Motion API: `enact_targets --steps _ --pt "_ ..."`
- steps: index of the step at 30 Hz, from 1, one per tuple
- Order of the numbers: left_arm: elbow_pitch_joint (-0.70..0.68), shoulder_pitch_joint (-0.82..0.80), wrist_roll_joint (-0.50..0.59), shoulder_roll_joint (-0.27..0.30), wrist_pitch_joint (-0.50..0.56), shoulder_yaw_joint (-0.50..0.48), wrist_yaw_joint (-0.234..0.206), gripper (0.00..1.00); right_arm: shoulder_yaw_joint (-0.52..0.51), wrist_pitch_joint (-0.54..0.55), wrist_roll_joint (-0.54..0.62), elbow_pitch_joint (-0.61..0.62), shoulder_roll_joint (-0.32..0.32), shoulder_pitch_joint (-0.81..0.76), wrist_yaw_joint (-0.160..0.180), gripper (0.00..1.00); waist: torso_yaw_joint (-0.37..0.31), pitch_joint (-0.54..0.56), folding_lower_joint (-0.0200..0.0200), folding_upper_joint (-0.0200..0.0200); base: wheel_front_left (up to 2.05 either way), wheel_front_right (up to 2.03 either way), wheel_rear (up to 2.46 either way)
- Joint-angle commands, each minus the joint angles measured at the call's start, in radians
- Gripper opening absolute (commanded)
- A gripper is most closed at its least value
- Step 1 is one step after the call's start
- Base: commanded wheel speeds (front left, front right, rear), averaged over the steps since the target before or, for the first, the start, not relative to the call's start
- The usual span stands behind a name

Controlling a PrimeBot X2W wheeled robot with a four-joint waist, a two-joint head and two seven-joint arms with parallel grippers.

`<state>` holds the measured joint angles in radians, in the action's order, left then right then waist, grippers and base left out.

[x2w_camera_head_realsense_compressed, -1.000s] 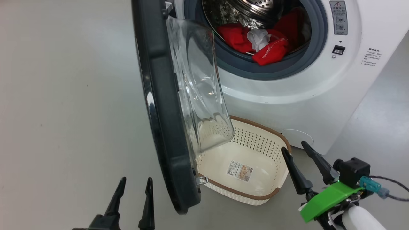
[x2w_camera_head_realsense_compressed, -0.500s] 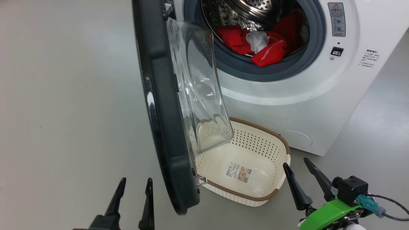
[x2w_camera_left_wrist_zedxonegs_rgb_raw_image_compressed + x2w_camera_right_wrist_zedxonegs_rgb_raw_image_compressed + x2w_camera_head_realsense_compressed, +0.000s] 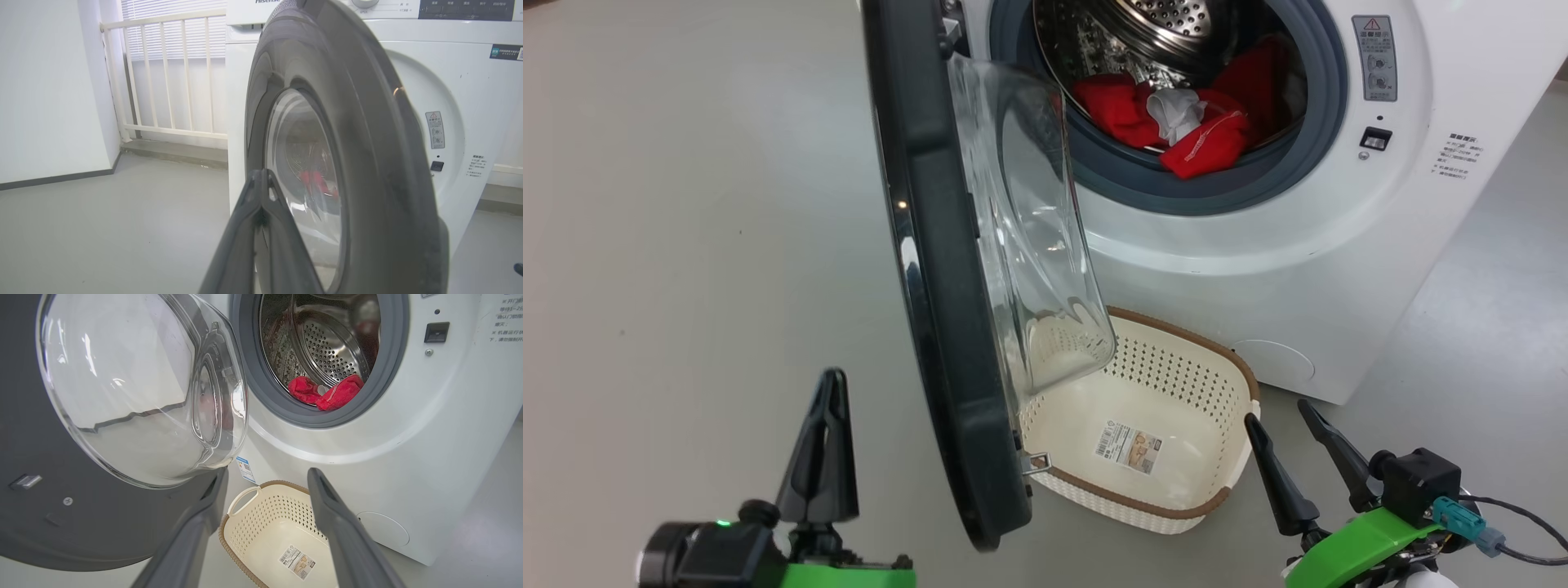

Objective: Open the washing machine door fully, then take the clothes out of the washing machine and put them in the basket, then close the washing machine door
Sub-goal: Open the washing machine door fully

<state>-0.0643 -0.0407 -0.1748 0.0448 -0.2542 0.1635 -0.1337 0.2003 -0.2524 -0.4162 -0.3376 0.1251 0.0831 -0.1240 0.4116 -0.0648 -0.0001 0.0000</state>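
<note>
The washing machine (image 3: 1258, 269) stands with its door (image 3: 947, 286) swung partly out, black rim edge-on to me and the glass bowl facing the drum. Red clothes (image 3: 1201, 139) with a white piece lie at the drum's mouth. Below the door sits the cream basket (image 3: 1176, 329), holding just its paper label. My left gripper (image 3: 832, 380) is shut on nothing, left of the door's outer face and apart from it. In the left wrist view its tips (image 3: 261, 173) point at the door (image 3: 367, 143). My right gripper (image 3: 1276, 412) stands open beside the basket's right end.
Bare grey floor spreads left of the door. The left wrist view has a white railing (image 3: 163, 73) and a white wall (image 3: 45, 90) behind that floor. In the right wrist view the open fingers frame the basket (image 3: 261, 526), with the clothes (image 3: 327, 396) above.
My left gripper has shut and risen in the head view, its wrist now showing. The right gripper sank a little lower beside the basket. The head view shifted slightly.
</note>
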Motion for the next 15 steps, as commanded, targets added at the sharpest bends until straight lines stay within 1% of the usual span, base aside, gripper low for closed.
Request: enact_targets --steps 1,6,9,12,15 --pt "-0.061 -0.042 0.020 0.005 -0.008 -0.030 -0.011 0.00 0.012 -0.009 0.012 0.028 0.002 0.013 -0.007 1.00 -0.002 0.000 0.0001 0.0000 0.00 0.00 0.00" --pt "-0.220 -0.056 0.056 0.005 -0.008 0.027 -0.019 0.00 0.011 -0.009 0.018 0.032 0.001 0.012 -0.007 1.00 -0.013 -0.003 0.0001 0.0000 0.00 0.00 0.00" --pt "-0.278 -0.056 0.080 0.005 -0.008 0.104 -0.001 0.00 0.011 -0.009 0.019 0.034 0.003 0.013 -0.007 1.00 -0.019 -0.006 0.0001 0.0000 0.00 0.00 0.00" --pt "-0.258 -0.038 0.089 0.005 -0.008 0.199 0.024 0.00 0.013 -0.009 0.019 0.035 0.006 0.014 -0.007 1.00 -0.024 -0.009 0.0001 0.0000 0.00 0.00 0.00" --pt "-0.182 -0.020 0.051 0.005 -0.008 0.273 0.038 0.00 0.014 -0.009 0.019 0.035 0.007 0.017 -0.007 1.00 -0.028 -0.012 0.0001 0.0000 0.00 0.00 0.00"
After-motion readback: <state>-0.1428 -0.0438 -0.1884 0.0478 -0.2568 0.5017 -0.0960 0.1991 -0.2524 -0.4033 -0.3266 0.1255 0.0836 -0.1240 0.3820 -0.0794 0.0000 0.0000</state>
